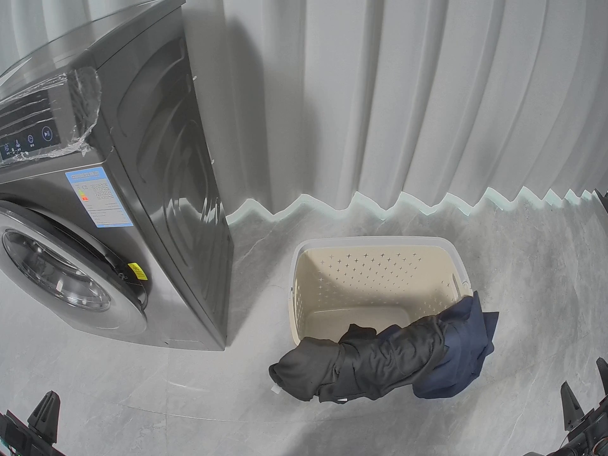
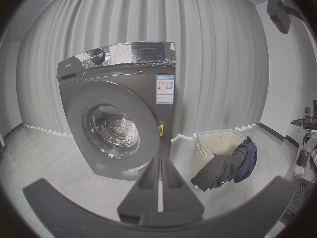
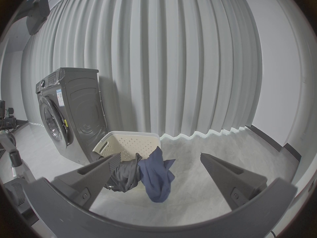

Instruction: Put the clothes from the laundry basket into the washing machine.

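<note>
Reaching for the clothes (image 1: 386, 356) looks like work for your right fingers (image 3: 95, 174), which stand apart. The clothes hang over the near rim of the basket (image 1: 373, 243), long axis along that rim, dark bundle toward the washing machine (image 1: 158, 191), navy piece at the corner nearest those fingers. Your left fingers (image 2: 148, 182) sit pressed together, farther off.
</note>
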Robot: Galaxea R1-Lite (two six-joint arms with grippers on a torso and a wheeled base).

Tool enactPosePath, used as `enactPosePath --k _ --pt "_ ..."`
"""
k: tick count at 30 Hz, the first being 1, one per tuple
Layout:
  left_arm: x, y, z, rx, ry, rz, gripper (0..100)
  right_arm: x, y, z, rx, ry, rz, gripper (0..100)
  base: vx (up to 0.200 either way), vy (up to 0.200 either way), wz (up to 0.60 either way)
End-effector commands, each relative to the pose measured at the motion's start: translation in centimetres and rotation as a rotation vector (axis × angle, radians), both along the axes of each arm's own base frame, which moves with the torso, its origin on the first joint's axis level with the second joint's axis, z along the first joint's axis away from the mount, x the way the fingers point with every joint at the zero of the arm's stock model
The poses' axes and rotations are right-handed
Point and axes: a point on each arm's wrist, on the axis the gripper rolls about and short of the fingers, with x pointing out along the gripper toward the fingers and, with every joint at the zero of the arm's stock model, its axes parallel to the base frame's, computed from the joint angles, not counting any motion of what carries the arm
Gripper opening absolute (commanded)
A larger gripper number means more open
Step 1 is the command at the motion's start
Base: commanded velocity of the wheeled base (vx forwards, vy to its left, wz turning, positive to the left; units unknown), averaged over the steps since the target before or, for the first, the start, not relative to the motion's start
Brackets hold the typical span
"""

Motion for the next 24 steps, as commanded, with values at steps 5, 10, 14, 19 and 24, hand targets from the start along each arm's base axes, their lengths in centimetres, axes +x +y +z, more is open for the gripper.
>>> enactPosePath --k 5,10,14,19,24 --pt "-0.02 0.0 -0.49 0.001 -0.002 0.0 0 0.03 0.0 -0.42 0.0 0.004 0.001 100 0.0 0.2 0.0" --pt "-0.02 0.0 -0.49 -0.001 -0.002 0.0 0 0.03 0.0 -0.42 0.0 0.004 0.001 100 0.0 0.2 0.0" --pt "-0.02 0.0 -0.49 0.001 -0.002 0.0 0 0.03 0.0 -0.42 -0.001 0.004 0.001 100 0.0 0.2 0.0" --pt "-0.02 0.0 -0.49 -0.001 -0.002 0.0 0 0.03 0.0 -0.42 -0.001 0.004 0.001 100 0.0 0.2 0.0" --pt "-0.02 0.0 -0.49 -0.001 -0.002 0.0 0 0.03 0.0 -0.42 0.0 0.004 0.001 100 0.0 0.2 0.0"
